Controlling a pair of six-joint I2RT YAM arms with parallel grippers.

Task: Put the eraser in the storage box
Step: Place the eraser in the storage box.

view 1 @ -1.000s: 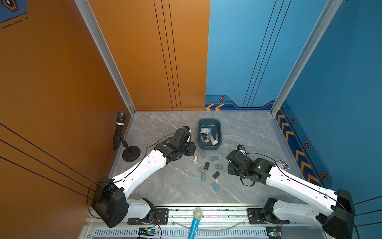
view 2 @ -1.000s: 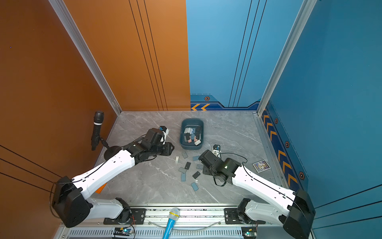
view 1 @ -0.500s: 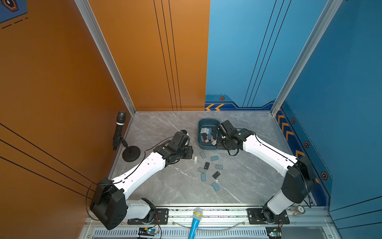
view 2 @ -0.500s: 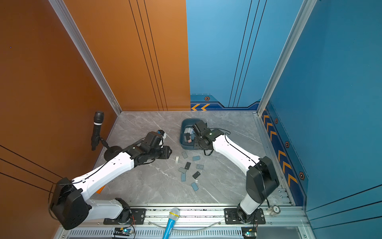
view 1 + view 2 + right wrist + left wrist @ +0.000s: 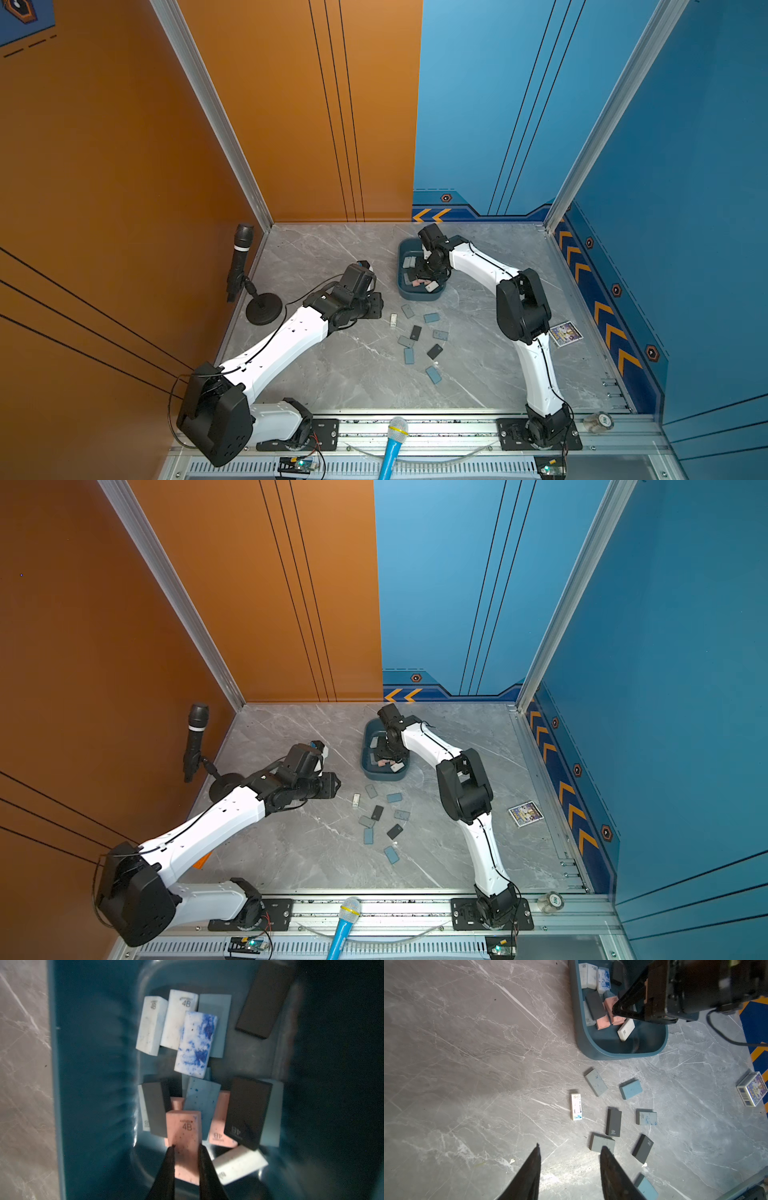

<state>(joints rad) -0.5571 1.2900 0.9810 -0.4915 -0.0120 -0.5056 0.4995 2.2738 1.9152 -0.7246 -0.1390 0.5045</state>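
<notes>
at the far left a black microphone point(image 5: 241, 266) stands on its round foot beside the orange wall, away from the work. next is the left gripper point(image 5: 571, 1146), low over the grey marble table point(image 5: 467, 1064). its fingers are spread and nothing is between them. they point toward a white eraser point(image 5: 575, 1107) with a printed sleeve, which lies flat and a little apart from the rest. i judge the arm waits here because this piece is the easiest for it to reach, and here it stays well apart from the other arm.

to the right of it are the loose erasers point(image 5: 613, 1123), grey, blue and dark, scattered flat on the table and not touching each other.

behind them is the storage box point(image 5: 612, 1056), which already holds a pile of white, pink, blue and dark pieces. the right gripper point(image 5: 187, 1146) hangs over its inside. its fingers pinch a pink eraser point(image 5: 184, 1126) by the two long sides, above the pile and inside the line of the walls, so it should fall in when released. it is not let go yet.

at the far right a small printed box point(image 5: 565, 333) lies near the blue wall, not used.
</notes>
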